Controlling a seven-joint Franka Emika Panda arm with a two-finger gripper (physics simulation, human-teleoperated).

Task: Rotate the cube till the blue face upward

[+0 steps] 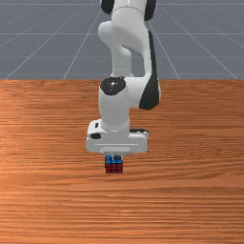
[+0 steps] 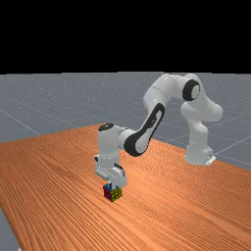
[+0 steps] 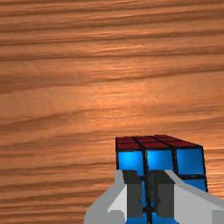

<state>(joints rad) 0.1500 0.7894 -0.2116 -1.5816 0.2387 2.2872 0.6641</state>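
- We saw the Rubik's cube (image 1: pixel 114 167) on the table (image 1: pixel 47 205), well in from the far edge in the front view.
- Its blue face pointed up, red toward the front view's camera, yellow toward the far view's right.
- Its sides looked equally long, the red face roughly parallel to that edge.
- Our gripper (image 1: pixel 114 157) was above the blue face, fingers narrowly apart, clamped on nothing.

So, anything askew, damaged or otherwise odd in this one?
No damage or tilt stands out: the cube sits flat on the table, blue face up. Slightly odd: the gripper is off-centre above it, fingers parted too narrowly to span it.
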